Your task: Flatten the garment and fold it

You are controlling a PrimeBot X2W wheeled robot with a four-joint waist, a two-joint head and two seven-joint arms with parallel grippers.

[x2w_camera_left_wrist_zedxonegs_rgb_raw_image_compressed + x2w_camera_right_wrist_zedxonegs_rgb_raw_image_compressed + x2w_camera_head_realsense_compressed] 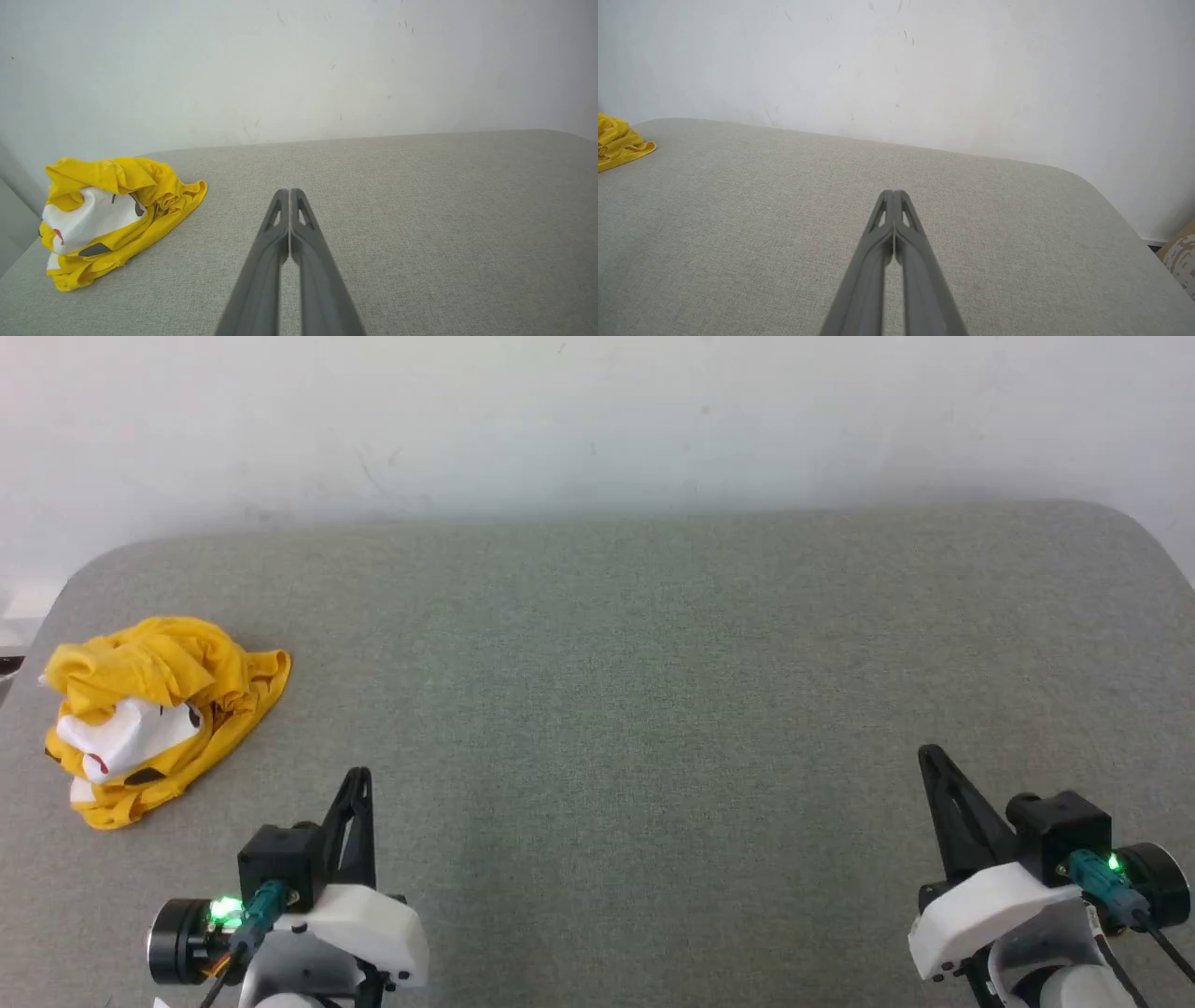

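The garment [154, 714] is a mustard-yellow T-shirt crumpled in a heap near the table's left edge, with a white patch, a red mark and black marks showing on its near side. The left wrist view has the garment [110, 217] at its left, and a yellow corner of the garment [619, 144] shows at the right wrist view's left edge. My left gripper [359, 775] is raised above the table at the front left, shut and empty, to the right of the heap and apart from it. My right gripper [929, 753] is at the front right, shut and empty, far from the shirt.
The grey fabric-covered table [616, 663] has rounded far corners and stands against a white wall [597, 420]. Its left edge runs just beside the heap. A patterned object [1181, 254] lies past the table's right side.
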